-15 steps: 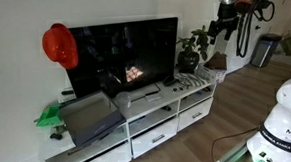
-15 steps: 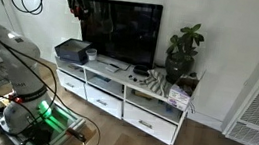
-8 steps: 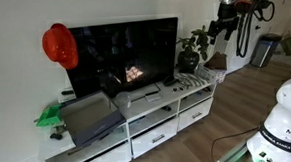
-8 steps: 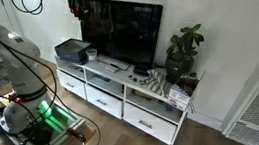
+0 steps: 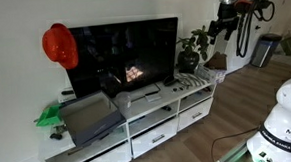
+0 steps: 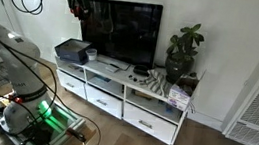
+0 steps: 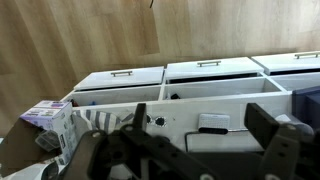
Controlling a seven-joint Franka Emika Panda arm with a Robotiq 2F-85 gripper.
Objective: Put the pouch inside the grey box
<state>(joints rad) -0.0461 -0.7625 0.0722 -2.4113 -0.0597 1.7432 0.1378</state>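
Observation:
The grey box (image 5: 89, 116) is a wide, shallow dark box on the left end of the white TV stand; it also shows in an exterior view (image 6: 72, 50). My gripper (image 6: 78, 3) hangs high in the air in front of the stand, well away from the box, and shows in both exterior views (image 5: 219, 29). In the wrist view its two dark fingers (image 7: 200, 125) stand wide apart with nothing between them, above the stand's top. I cannot pick out the pouch in any view.
A big black TV (image 5: 124, 54) stands on the white stand (image 5: 153, 126) with drawers. A green object (image 5: 49, 116), a red object (image 5: 59, 45), a potted plant (image 6: 182, 54), a striped item (image 7: 78, 125) and a small pale flat unit (image 7: 212, 122) are there too.

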